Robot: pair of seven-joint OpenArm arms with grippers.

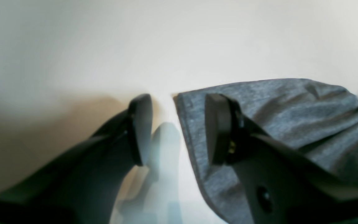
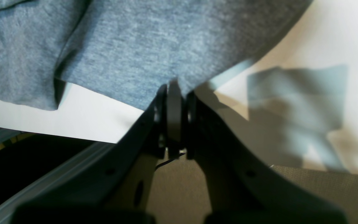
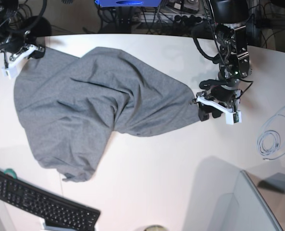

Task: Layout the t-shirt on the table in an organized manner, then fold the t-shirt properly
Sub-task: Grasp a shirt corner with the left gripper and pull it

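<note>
The heather-grey t-shirt [image 3: 99, 101] lies crumpled on the white table [image 3: 156, 183], stretched from the far left corner toward the right arm side. My right gripper [image 3: 18, 58] is at the shirt's far left corner. In the right wrist view it [image 2: 174, 90] is shut on the shirt's edge [image 2: 129, 46]. My left gripper [image 3: 203, 110] is at the shirt's right tip. In the left wrist view it [image 1: 179, 129] is open, its jaws straddling the shirt's hem [image 1: 259, 118], with one finger [image 1: 218, 129] over the fabric and the other [image 1: 140, 129] over bare table [image 1: 135, 46].
A black keyboard [image 3: 41, 204] lies at the near left. A coiled white cable [image 3: 269, 142] lies at the right. A grey panel [image 3: 238, 207] stands at the near right. The table's edge [image 2: 42, 124] runs just behind my right gripper.
</note>
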